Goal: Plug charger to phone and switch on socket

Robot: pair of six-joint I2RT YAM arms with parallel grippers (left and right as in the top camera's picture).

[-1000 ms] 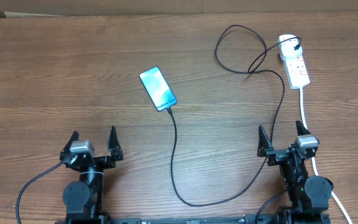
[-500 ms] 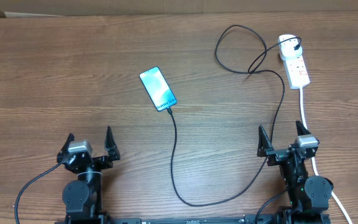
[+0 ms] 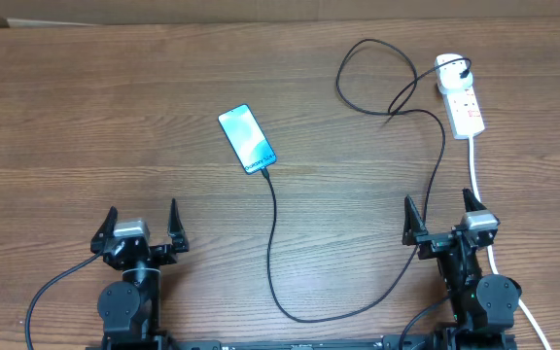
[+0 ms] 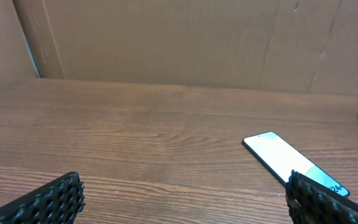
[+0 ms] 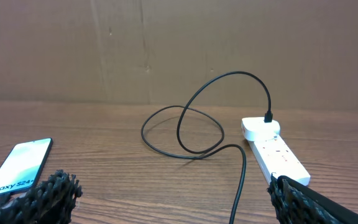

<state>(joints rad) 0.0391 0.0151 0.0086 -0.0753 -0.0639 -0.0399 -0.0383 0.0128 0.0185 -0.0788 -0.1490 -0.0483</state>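
Now the left pincer (image 3: 144,207) and right pincer (image 3: 437,197) sit wide open, empty. The charger (image 3: 275,224) tip looks seated in the phone (image 3: 246,139), so pressing the socket (image 3: 465,105) switch seems next.

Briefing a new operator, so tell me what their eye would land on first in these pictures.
The phone, its light blue screen bright against the brown wood, lies in the middle of the table. A long black charger cable runs from the phone's near end toward the front edge, then loops up to the white socket block at the far right. At the front edge the left gripper and the right gripper stand open and empty.
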